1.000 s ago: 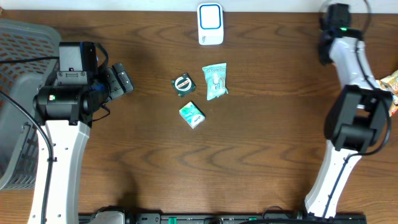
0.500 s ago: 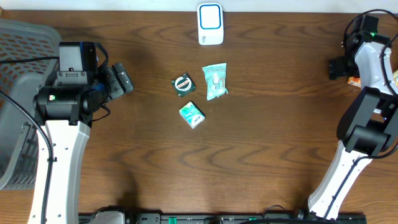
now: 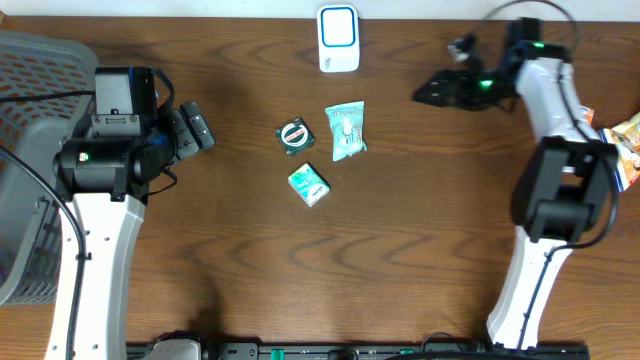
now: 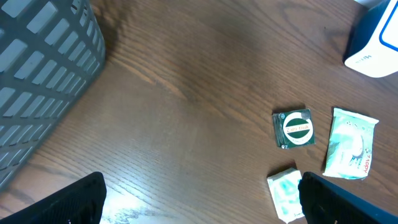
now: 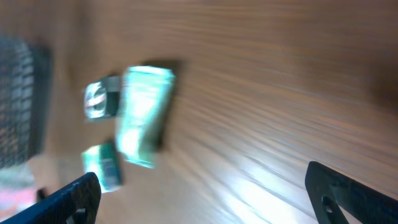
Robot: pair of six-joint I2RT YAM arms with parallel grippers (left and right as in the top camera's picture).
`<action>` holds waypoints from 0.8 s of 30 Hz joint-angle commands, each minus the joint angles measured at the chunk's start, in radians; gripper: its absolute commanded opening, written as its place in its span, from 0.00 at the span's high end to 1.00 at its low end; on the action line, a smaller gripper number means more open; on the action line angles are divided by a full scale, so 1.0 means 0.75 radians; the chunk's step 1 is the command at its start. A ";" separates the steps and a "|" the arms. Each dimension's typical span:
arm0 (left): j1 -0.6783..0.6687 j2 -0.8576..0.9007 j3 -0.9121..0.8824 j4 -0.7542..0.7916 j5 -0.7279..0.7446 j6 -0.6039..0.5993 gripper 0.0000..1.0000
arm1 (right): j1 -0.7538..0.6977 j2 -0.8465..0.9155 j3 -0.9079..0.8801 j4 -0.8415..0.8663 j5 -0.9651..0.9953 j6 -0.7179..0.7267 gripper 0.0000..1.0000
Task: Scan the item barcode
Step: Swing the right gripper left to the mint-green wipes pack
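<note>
Three small items lie mid-table: a dark green packet with a round logo, a pale green pouch and a small green-and-white box. No barcode can be made out on any of them. A white and blue scanner stands at the far edge. My left gripper hovers open to the left of the items, holding nothing. In the left wrist view the packet, pouch and box lie ahead on the right. My right gripper is open and empty, to the right of the scanner. Its wrist view is blurred, with the pouch to the left.
A grey plastic basket fills the left edge of the table, also seen in the left wrist view as the basket. Colourful snack packs lie at the right edge, behind the right arm.
My right arm has swung from the far right edge leftward over the table, and its gripper has gone from shut to open. The left arm and the items have not moved.
</note>
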 commanded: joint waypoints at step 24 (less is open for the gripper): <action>0.006 -0.002 -0.001 0.001 -0.022 0.008 0.02 | 0.930 -0.045 -0.021 0.035 1.725 0.680 0.01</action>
